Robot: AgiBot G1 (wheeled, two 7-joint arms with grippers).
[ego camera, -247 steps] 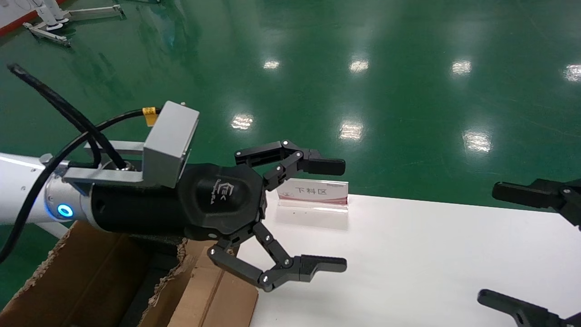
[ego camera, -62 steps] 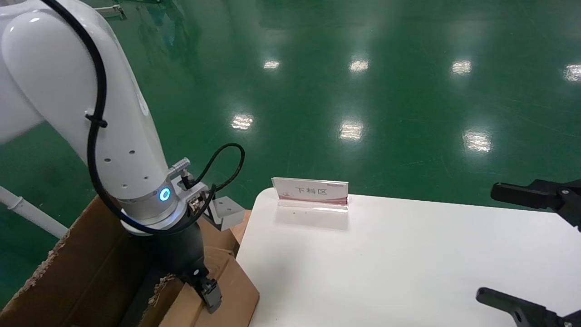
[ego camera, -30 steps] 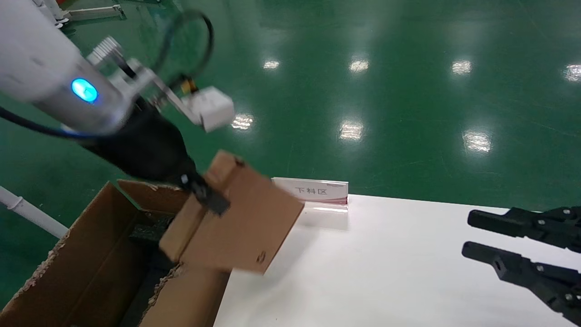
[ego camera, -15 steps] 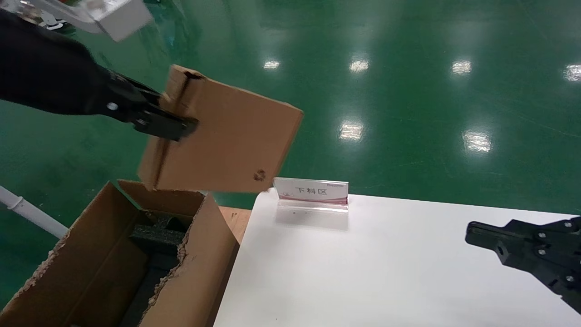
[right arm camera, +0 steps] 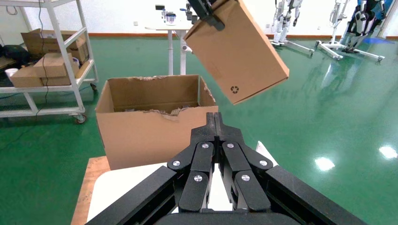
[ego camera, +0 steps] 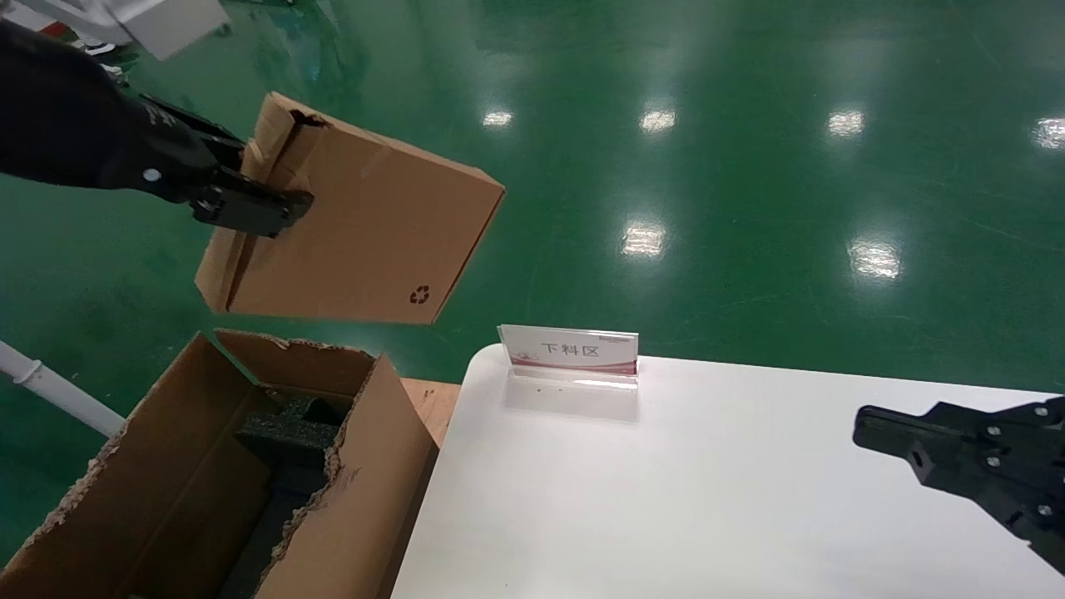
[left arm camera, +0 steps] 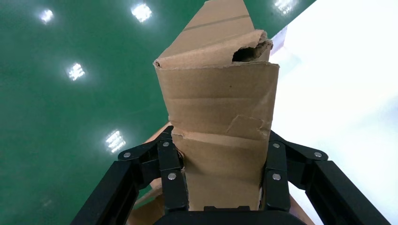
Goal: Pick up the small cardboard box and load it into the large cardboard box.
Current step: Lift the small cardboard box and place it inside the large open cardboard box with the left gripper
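Small cardboard box (ego camera: pixel 358 229), flat and plain brown with a recycling mark near its lower corner, hangs tilted in the air above and slightly beyond the large cardboard box (ego camera: pixel 166 491). It touches neither the carton nor the worktop (ego camera: pixel 707 499). The left end effector (ego camera: pixel 250 204) is clamped on the box's torn upper-left edge, one finger (left arm camera: pixel 171 176) pressing each broad face. Below, the large cardboard box stands open beside the worktop's left edge, its top rim ragged and black foam blocks (ego camera: pixel 287 433) visible inside. On the white worktop's far edge stands a small sign holder (ego camera: pixel 570 356) with red-and-white card. The right end effector (ego camera: pixel 957 466) hovers over the worktop's right side, well apart from both boxes, its fingers (right arm camera: pixel 206 140) pressed together with nothing between them. Glossy green floor (ego camera: pixel 707 166) surrounds everything.
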